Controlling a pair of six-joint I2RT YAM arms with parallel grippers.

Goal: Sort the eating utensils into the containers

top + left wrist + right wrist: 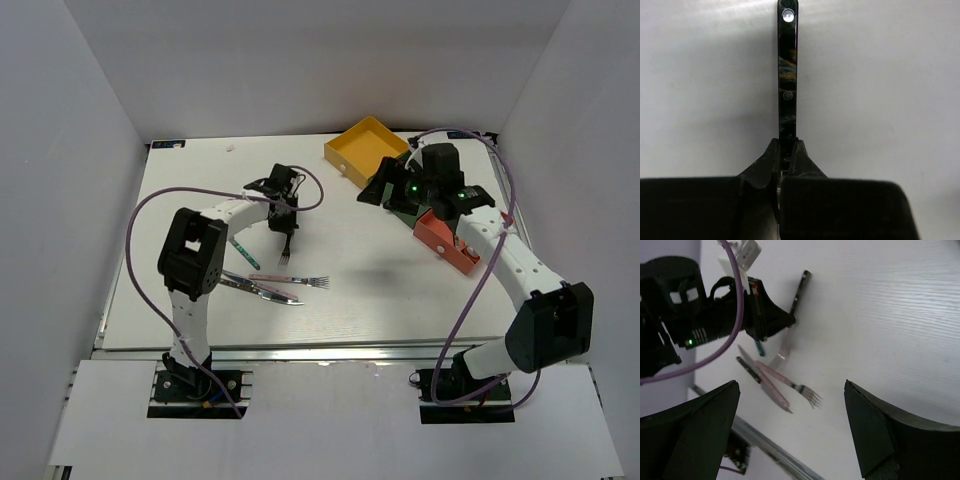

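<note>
My left gripper (286, 216) is shut on a dark-handled fork (284, 252), whose tines point toward the near edge. In the left wrist view the dark handle (788, 75) runs straight out from between the closed fingers of the gripper (786, 150). On the table just beyond lie a pink-handled fork (292, 280), a knife (265, 291) and a teal-handled utensil (243, 252). My right gripper (388, 185) hovers open with nothing in it between the yellow tray (365, 148) and the red-orange tray (447, 240). Its view looks down on the pink fork (790, 381) and the held fork (799, 290).
White walls enclose the table on three sides. A purple cable (150, 205) loops over the left arm, and another (480, 290) hangs along the right arm. A metal rail (330, 355) marks the near edge.
</note>
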